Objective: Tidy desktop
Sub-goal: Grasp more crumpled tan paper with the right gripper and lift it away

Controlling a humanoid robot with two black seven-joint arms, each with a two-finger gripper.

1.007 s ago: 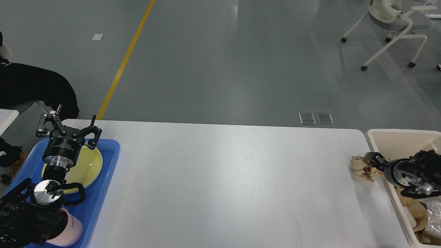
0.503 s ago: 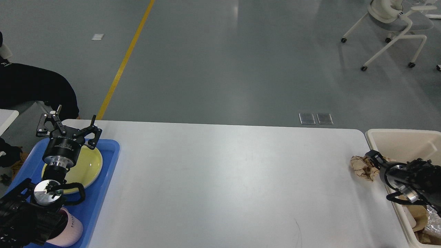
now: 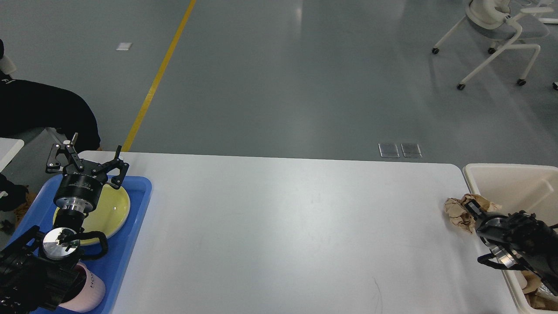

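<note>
The white desktop [image 3: 283,226] fills the lower view. A crumpled ball of brown paper [image 3: 455,211] lies at its right edge, beside a cream bin [image 3: 510,174]. My right gripper [image 3: 470,207] comes in from the lower right and its dark tip rests against the paper. Its fingers cannot be told apart. My left gripper [image 3: 96,147] is open and empty. It hovers over a yellow plate [image 3: 114,205] in a blue tray [image 3: 133,244] at the desktop's left end.
A pink cup [image 3: 90,288] lies in the tray's near end, partly under my left arm. The bin holds more brown paper and plastic [image 3: 538,290]. A person in black [image 3: 39,109] is at the far left. A white chair [image 3: 501,26] stands on the floor beyond.
My right wrist has swung down and left, out from over the bin towards the desktop's edge, with its tip staying at the paper. The left arm has not moved.
</note>
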